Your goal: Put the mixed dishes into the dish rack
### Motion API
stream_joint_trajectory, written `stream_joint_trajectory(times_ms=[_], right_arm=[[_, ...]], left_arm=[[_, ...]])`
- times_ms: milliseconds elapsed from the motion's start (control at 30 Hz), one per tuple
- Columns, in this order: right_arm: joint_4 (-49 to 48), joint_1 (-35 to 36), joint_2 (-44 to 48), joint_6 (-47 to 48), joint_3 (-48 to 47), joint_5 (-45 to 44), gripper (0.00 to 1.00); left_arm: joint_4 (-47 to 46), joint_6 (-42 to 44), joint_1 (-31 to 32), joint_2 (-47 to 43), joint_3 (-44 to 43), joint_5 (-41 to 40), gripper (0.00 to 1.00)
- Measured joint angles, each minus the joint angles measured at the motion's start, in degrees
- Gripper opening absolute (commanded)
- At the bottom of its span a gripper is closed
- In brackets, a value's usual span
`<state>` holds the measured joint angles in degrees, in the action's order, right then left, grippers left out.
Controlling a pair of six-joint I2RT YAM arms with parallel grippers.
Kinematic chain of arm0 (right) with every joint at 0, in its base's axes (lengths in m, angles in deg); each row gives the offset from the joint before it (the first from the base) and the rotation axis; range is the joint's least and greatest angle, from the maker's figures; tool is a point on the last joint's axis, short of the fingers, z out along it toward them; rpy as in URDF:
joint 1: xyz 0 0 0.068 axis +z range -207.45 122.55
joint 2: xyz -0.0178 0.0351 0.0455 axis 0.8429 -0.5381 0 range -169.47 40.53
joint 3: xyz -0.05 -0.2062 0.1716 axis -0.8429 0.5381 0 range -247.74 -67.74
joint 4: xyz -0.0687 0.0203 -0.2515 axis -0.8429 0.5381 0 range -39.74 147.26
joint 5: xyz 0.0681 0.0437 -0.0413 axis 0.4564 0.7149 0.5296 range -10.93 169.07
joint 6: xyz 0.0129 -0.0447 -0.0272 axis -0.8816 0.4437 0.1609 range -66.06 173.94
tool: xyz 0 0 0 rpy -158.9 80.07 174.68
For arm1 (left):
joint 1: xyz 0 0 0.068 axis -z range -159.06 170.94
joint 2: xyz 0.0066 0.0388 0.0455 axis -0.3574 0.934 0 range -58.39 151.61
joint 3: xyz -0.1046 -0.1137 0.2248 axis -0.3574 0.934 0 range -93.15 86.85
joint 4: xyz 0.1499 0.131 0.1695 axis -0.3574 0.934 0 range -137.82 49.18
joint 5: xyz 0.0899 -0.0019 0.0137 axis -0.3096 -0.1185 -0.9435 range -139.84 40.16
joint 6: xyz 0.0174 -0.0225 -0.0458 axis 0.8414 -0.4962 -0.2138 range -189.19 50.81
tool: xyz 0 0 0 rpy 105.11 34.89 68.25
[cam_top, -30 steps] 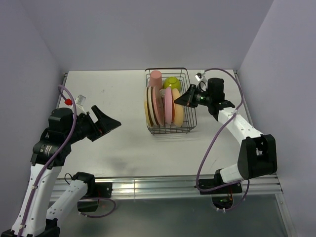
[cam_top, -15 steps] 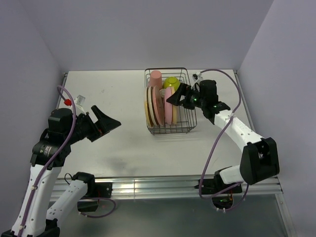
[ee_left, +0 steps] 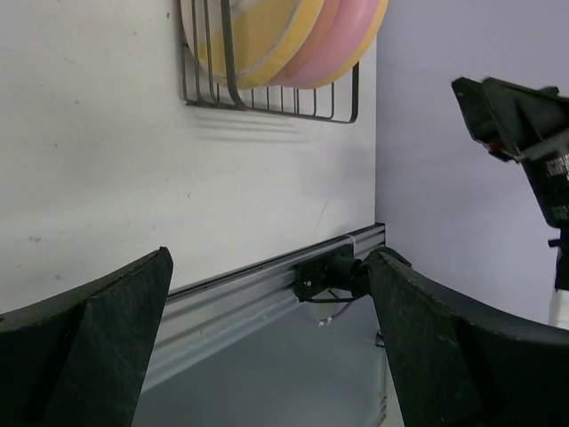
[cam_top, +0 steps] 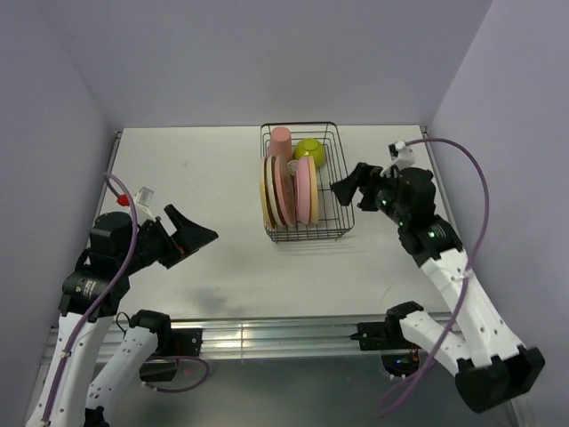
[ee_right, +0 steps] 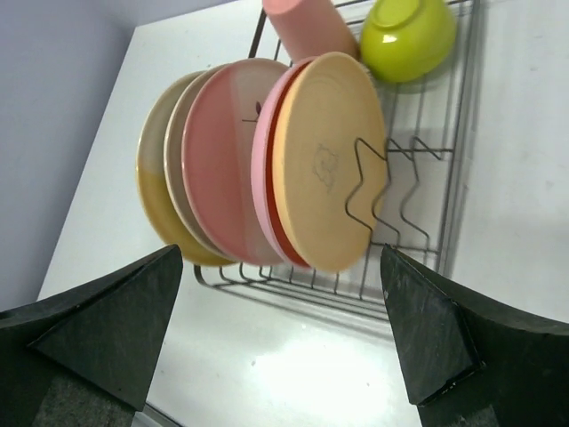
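- right gripper (cam_top: 345, 178): jaws spread wide, nothing in them, released. it hangs just beside the right side of the dish rack (cam_top: 307, 237), apart from the wire, pointing left at it
- left gripper (cam_top: 191, 222): jaws also spread wide and empty. it sits above the near-left part of the table (cam_top: 196, 169), well apart from the rack, aimed toward it
- at least five plates stand on edge in the near half of the rack, packed close together, faces turned left and right
- plate order from the left in the right wrist view: cream-and-yellow plate (ee_right: 156, 200), cream plate, cream-and-pink plate (ee_right: 222, 169) with a small leaf sprig, pink plate (ee_right: 261, 169) with only its rim showing, a red rim, orange-yellow plate (ee_right: 324, 169) nearest the right gripper
- the right-hand part of the rack beside the orange-yellow plate shows bare zigzag wires
- pink tumbler (cam_top: 281, 142) in the rack's far-left corner, behind the plates
- green bowl (cam_top: 309, 151) in the rack's far-right part, upside down, just beside the tumbler
- rack sits on the white table, right of centre, toward the far edge
- cannot see a small grey cup anywhere
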<state>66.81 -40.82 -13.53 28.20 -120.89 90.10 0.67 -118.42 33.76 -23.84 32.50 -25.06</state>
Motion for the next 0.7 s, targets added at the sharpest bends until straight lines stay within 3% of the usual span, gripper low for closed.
stream_joint_trajectory(times_ms=[167, 400, 700], right_arm=[[7.6, -0.1, 10.4, -0.5, 1.4, -0.3, 1.00], [9.7, -0.1, 27.8, -10.3, 13.4, 9.9, 1.00], [10.2, -0.1, 50.9, -22.0, 21.1, 15.0, 1.00]], left_arm=[[-3.8, -4.3, 0.0, -4.4, 6.8, 2.2, 0.99], [-13.3, -12.3, 0.0, -10.0, 15.8, 6.8, 0.99], [-33.2, -36.3, 0.0, -32.0, 36.5, 9.5, 0.99]])
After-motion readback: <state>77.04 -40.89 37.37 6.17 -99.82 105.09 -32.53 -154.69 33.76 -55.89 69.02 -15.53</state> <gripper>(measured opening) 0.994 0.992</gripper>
